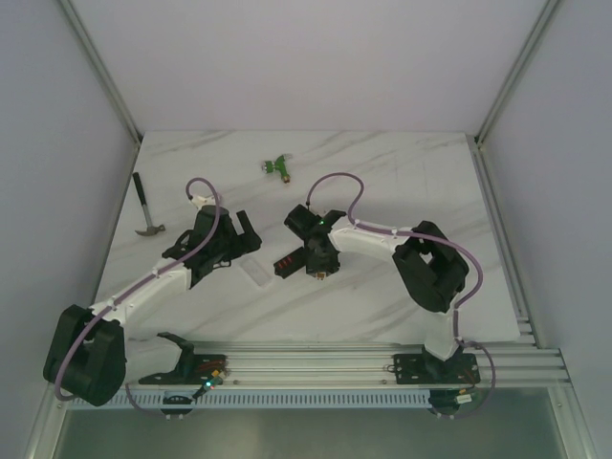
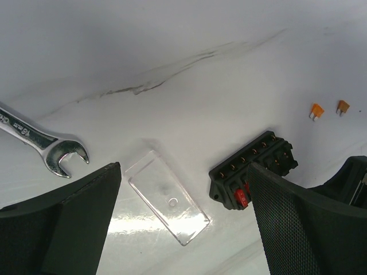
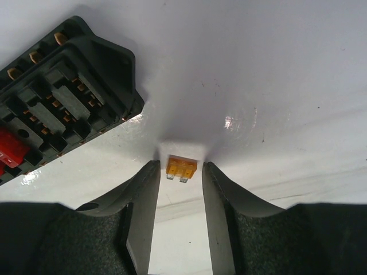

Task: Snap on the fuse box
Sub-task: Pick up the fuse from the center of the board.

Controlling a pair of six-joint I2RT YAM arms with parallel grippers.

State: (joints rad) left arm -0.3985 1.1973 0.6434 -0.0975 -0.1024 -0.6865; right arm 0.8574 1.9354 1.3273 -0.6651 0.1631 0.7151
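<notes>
left gripper (image 2: 184,172): jaws spread wide | right gripper (image 3: 180,166): jaws narrowly parted, pointing down

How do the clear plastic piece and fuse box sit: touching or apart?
Apart. The left wrist view shows bare table between the clear plastic piece and the fuse box.

Bright, even light; glare patches on the glossy tabletop (image 3: 241,121), soft shadows, fingers (image 3: 140,229) sharp in wrist views

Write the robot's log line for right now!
right tool: closing, straddling orange fuse | left tool: open, above clear cover | fuse box: uncovered
</notes>
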